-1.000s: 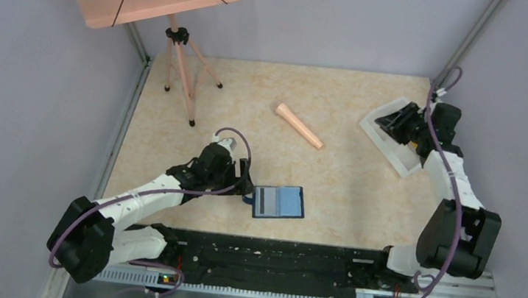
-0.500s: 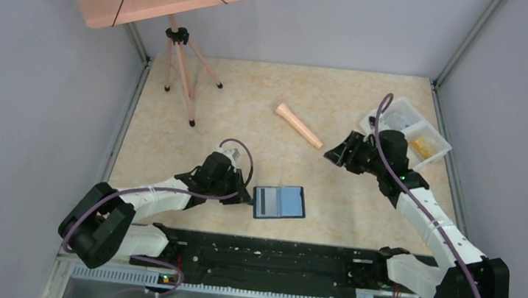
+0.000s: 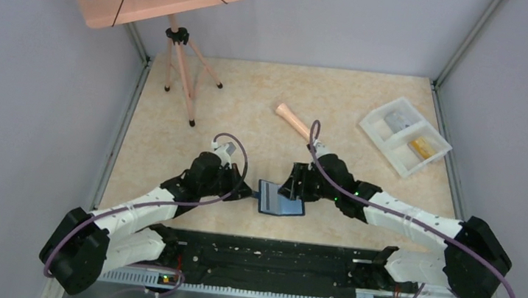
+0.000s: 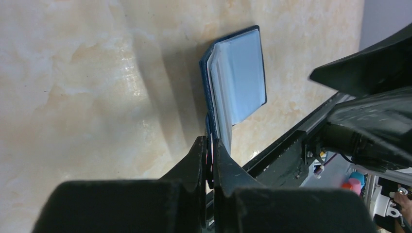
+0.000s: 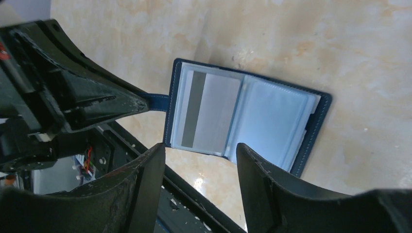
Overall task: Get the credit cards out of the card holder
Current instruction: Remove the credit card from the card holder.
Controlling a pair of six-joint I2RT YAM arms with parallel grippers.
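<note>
The left gripper (image 4: 210, 154) holds the tab (image 5: 156, 100) of the open card holder (image 5: 272, 121) with closed jaws. The right gripper (image 5: 200, 158) hovers over it, jaws open.

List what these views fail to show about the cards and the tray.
- Right wrist view: one grey card shows in the card holder; cloudy pockets hide any others.
- Left wrist view: left gripper covers the tab; pockets seen edge-on.
- Top view: right gripper overlaps the card holder; tray contents too small.
</note>
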